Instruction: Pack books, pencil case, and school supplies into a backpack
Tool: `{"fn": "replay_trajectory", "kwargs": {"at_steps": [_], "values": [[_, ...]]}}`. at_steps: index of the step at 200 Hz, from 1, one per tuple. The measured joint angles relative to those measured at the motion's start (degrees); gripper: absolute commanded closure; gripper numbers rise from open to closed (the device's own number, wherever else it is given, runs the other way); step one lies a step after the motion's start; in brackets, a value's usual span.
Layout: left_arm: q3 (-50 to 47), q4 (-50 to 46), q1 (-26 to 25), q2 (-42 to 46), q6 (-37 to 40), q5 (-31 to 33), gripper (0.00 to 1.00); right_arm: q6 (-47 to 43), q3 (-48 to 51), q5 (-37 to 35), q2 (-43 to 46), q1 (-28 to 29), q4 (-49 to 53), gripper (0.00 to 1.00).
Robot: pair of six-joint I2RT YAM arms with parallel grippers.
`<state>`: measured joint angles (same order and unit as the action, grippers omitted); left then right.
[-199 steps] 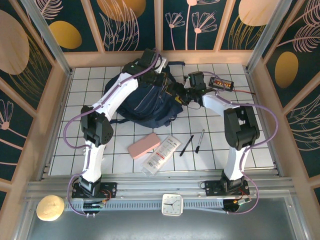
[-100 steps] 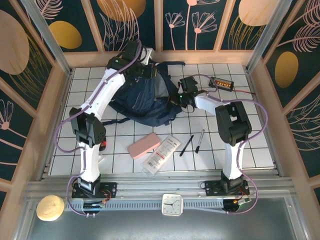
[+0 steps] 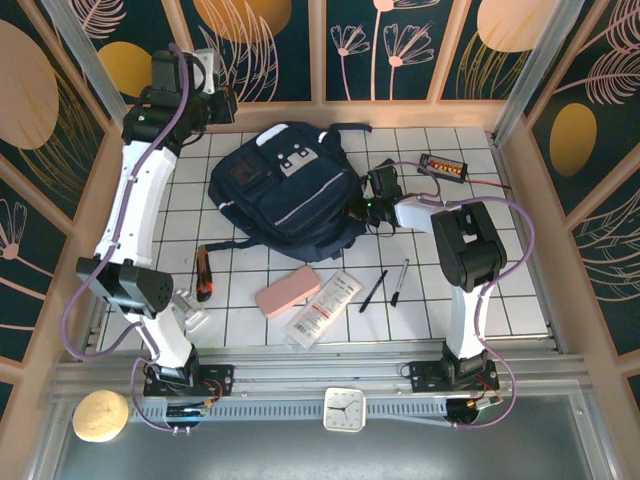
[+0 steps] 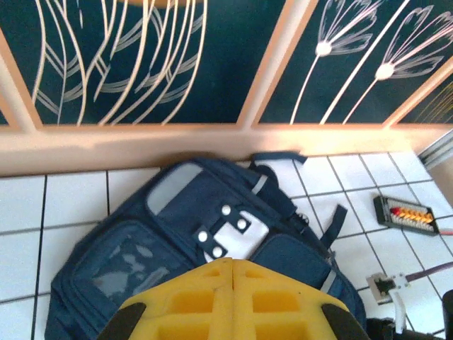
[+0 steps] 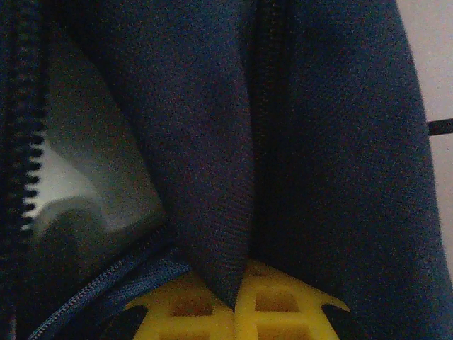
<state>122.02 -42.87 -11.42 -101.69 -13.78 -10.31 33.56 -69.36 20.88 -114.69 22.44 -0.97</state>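
The backpack [image 3: 283,190] lies flat on the white-tiled desk [image 3: 480,300], front panel up, its top with the white patches pointing toward the far wall. The right hand [image 5: 234,301] is pressed against the side of the bag that faces it. Its yellow fingers are together on a fold of the navy fabric, right beside a zipper track. To the left of that pinched fold the teeth part onto a pale grey surface. This is probably the lining, though the close view is too dim to be sure. The left hand [image 4: 232,265] hangs high above and beyond the bag near the far wall, fingers shut on nothing, with the bag's front pocket spread below it. The things to pack all lie on the base side of the right hand, apart from the bag. The pink pencil case [image 3: 288,291] and the white booklet [image 3: 322,308] lie side by side, almost touching, both long axes slanting from near-left to far-right. The two pens [image 3: 373,291] [image 3: 398,282] lie just beyond them toward the right arm, pointing roughly away from the bases. The right hand is nearer to all four but is taken up with the fabric. So the free left hand would probably do the fetching, reaching back past the bag.
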Motion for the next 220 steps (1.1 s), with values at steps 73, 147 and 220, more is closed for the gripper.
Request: {"fn": "replay_trajectory", "kwargs": {"at_steps": [73, 147, 220], "values": [[-21.7, 4.6, -20.0, -0.9, 10.6, 0.5, 0.32, 0.4, 0.9, 0.5, 3.9, 0.0, 1.8, 0.69], [-26.6, 10.1, -25.5, -8.6, 16.4, 4.8, 0.22, -0.3, -1.5, 3.2, 4.7, -0.9, 3.9, 0.68], [-26.8, 13.7, -26.4, -14.7, 15.4, 13.0, 0.56, -0.7, -4.0, 4.1, 4.4, -0.9, 4.3, 0.68]]}}
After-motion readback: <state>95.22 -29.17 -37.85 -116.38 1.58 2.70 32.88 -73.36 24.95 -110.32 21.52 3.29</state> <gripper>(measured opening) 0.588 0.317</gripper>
